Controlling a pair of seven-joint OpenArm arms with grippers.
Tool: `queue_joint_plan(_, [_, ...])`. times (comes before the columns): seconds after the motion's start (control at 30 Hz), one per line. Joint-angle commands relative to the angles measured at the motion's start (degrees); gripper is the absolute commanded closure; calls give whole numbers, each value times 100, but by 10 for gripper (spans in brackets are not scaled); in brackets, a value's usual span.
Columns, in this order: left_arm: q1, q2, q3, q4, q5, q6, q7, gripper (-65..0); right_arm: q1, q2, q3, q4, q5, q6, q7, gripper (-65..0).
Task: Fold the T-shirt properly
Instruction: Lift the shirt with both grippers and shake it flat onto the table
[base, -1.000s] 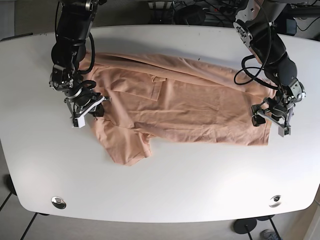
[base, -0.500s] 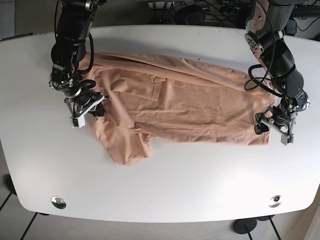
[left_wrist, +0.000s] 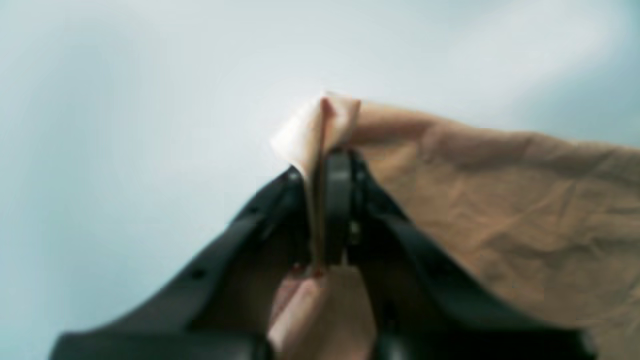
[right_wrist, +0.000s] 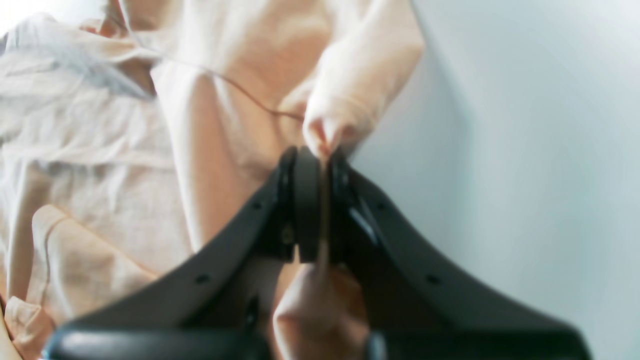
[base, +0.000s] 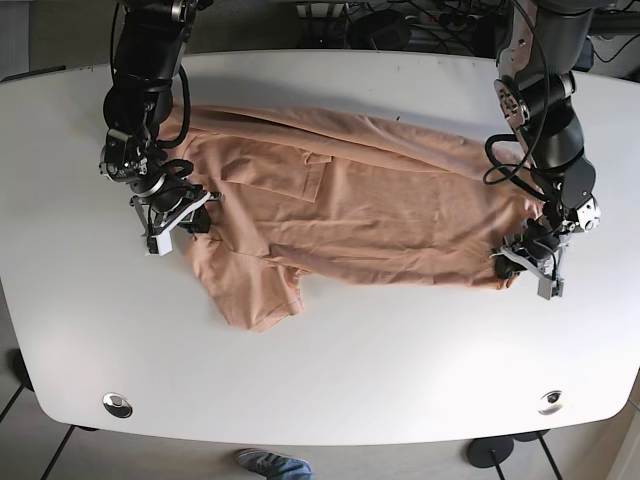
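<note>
Now both grippers pinch the shirt (base: 370, 210), spread on the table (base: 330, 380): left gripper (base: 528, 262) closed on the hem corner, right gripper (base: 172, 215) closed on the sleeve side. Lift both evenly, keeping the cloth tight.

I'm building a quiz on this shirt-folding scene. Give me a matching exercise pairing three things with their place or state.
Things:
1. left gripper
2. right gripper
3. T-shirt

Places or states:
A. spread out on the white table
B. shut on the shirt's corner, at the base view's right
C. pinching shirt fabric at the base view's left

Pairs: 1-B, 2-C, 3-A
</note>
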Motion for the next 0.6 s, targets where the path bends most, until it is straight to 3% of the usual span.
queue_joint_plan(0.03, [134, -6, -1, 257, 260, -89, 500, -10, 50, 33, 0, 75, -14, 13, 12, -19])
queue_joint_plan(0.1, [371, 91, -10, 1031, 260, -471, 948, -4, -29, 33, 0, 313, 259, 22, -23, -19])
queue_joint_plan(0.2, [907, 170, -19, 2411, 260, -471, 1581, -4, -416, 68, -18, 937, 725, -22, -243, -17])
queue_joint_plan(0.33, [1936, 557, -19, 4635, 260, -471, 2091, -4, -1023, 68, -9, 2168, 795, -22, -516, -17])
queue_joint_plan(0.47, [1962, 566, 16, 5435, 260, -471, 2197, -4, -1005, 253, -27, 2827, 786, -31, -516, -17])
queue_joint_plan(0.6, [898, 566, 16, 5488, 277, -471, 2821, -4, -346, 543, -9, 3117, 795, -31, -999, -17])
